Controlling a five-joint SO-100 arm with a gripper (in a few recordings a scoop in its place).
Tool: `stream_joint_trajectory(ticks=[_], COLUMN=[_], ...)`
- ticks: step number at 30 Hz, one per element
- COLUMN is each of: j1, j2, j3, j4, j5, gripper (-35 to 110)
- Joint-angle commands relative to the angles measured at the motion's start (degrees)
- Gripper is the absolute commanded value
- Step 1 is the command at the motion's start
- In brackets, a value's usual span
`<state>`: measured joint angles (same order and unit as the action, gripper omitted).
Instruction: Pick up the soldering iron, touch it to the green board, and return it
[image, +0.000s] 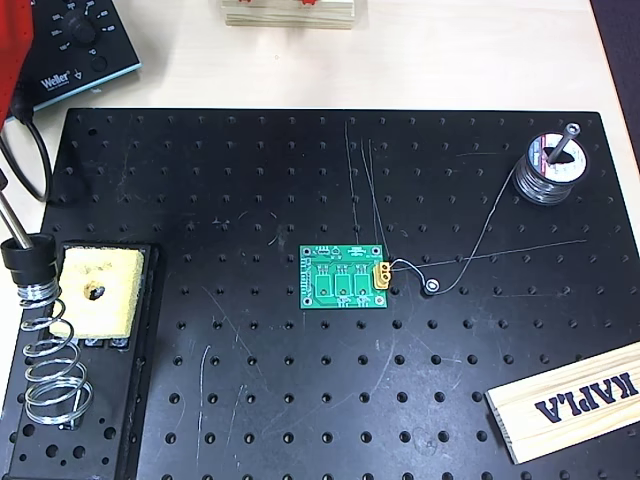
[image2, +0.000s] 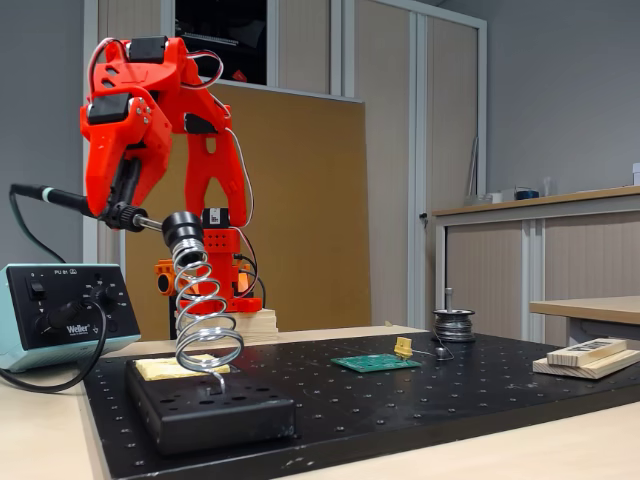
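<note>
Your gripper (image2: 118, 205) is closed around the soldering iron (image2: 95, 207), fingers on the handle just behind the flared collar, with the tip end sitting in the mouth of the coil stand (image2: 205, 315). From the side camera I judge the jaws nearly shut on the handle, though the exact contact is partly hidden by the red fingers.

The iron is stiff, slim and light, but its smooth round handle can roll or slip in a two-finger pinch, so hold near the collar, where it balances best. The black cable (image2: 60, 370) trails back to the blue station (image2: 62, 312) and will tug on the rear end as you swing (expect the tip to drift).

The green board (image: 345, 278) lies flat on the black perforated plate (image: 300, 400), well apart from the stand, with its yellow connector (image: 382, 273) on the right edge in the overhead view. It looks thin and unfixed, so a light touch should do; a hard press could push it along. Thin solder wire (image: 480, 240) runs from the spool (image: 547, 170) near it.
</note>
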<state>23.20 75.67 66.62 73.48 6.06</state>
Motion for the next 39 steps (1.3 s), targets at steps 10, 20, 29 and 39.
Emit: stream_joint_trajectory(ticks=[10,20,29,39], j1=[-7.5,-8.8,-10.5,-10.2], j2=[7.7,8.3,6.2,11.0], j3=[11.3,11.6,2.1,6.2], j4=[-1.2,-2.4,0.2,1.9], j5=[11.9,4.9,-2.2,4.3], gripper=[0,0,0,0])
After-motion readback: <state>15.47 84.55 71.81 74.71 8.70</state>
